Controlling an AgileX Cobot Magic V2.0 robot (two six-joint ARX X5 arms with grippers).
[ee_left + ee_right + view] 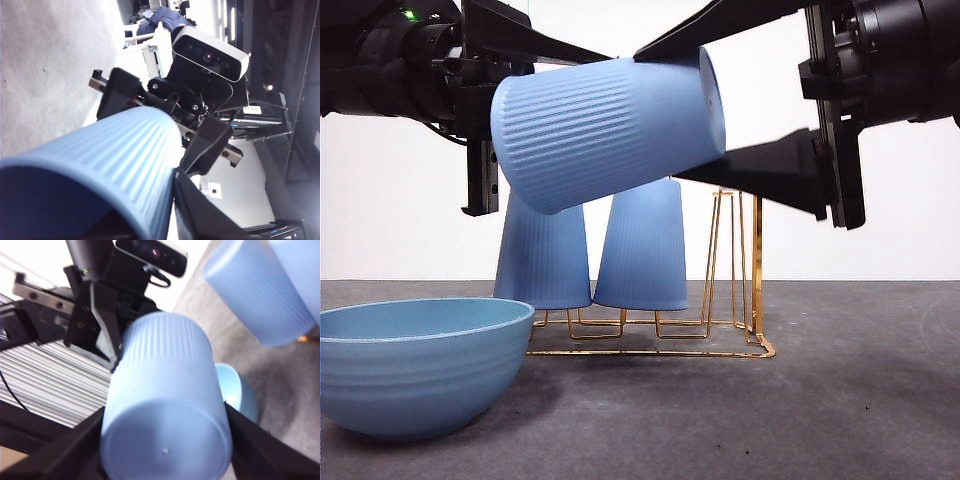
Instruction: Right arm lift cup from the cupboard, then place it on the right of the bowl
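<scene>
Cup (610, 130) hangs sideways above the desk (840, 400). Right gripper (165, 435) has its jaws opening at the base end; left gripper (665, 115) has its jaws clamped on the rim.

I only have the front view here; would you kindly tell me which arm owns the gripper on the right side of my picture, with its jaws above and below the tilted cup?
Observer: That is the right gripper. Its wrist view shows its own jaws on either side of the cup.
Operator: Thank you. Which end of the cup is it at?
Observer: The closed base, which fills the right wrist view. The left wrist view looks at the open mouth, so the left gripper is at the rim end.
</scene>
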